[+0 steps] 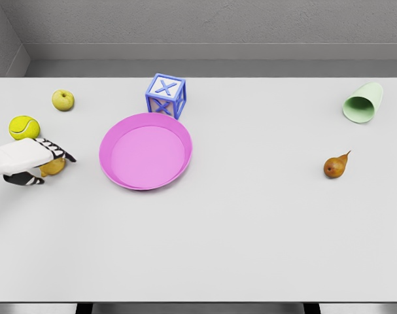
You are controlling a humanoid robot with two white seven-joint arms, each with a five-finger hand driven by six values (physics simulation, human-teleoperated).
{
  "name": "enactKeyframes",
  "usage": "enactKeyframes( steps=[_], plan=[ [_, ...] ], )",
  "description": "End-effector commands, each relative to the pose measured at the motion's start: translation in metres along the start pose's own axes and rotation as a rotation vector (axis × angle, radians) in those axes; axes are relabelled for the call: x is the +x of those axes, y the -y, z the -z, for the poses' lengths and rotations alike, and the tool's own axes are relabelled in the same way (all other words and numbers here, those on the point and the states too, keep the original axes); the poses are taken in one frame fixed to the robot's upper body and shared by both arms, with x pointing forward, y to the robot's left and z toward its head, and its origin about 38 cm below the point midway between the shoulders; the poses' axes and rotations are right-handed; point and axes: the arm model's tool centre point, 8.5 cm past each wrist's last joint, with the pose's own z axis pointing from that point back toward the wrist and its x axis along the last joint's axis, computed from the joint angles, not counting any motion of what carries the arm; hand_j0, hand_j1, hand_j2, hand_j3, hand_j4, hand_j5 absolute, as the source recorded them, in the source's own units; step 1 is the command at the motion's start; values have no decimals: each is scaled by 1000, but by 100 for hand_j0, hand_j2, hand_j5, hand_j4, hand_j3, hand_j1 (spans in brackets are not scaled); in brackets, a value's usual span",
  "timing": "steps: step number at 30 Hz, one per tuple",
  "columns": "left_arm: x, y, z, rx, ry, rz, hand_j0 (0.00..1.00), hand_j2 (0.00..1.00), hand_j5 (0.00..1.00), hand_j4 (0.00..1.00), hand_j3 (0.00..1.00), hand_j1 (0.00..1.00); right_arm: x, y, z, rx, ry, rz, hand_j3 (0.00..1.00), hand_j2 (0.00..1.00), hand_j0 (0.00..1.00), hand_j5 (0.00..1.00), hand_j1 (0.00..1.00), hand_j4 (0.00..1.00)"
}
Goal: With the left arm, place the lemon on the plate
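The left robot hand (38, 163), white with dark-banded fingers, reaches in from the worktop's (250, 229) left edge and closes over a small yellow-orange lemon (53, 168), thumb low and fingers above, apparently to lift it. The fruit sits on the surface, mostly hidden under the fingers. A yellow tennis ball (23, 127) lies just behind the hand; a pale yellow-green apple (63, 99) farther back. The round pink plate (146, 152), the lemon's destination, waits empty nearby to the right, a blue lattice cube (166, 95) behind it. The right arm is out of sight.
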Motion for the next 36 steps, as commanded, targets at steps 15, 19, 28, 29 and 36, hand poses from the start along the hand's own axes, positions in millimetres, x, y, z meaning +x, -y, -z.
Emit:
enactKeyframes(
  steps=[15,19,28,29,36],
  plan=[
    [1,1,2,0,3,-5,61,61,61,61,61,61,0,0,0,0,0,1,100,100,100,100,100,100],
    [1,-2,1,13,4,-9,61,61,61,61,61,61,0,0,0,0,0,1,100,100,100,100,100,100],
    [8,-26,-1,84,40,0,59,59,59,59,59,59,0,0,0,0,0,1,100,100,100,100,100,100],
    [9,-26,-1,86,42,-2,59,59,59,59,59,59,0,0,0,0,0,1,100,100,100,100,100,100],
    [18,-35,7,131,77,-19,54,54,54,54,54,54,0,0,0,0,0,1,100,100,100,100,100,100]
  ],
)
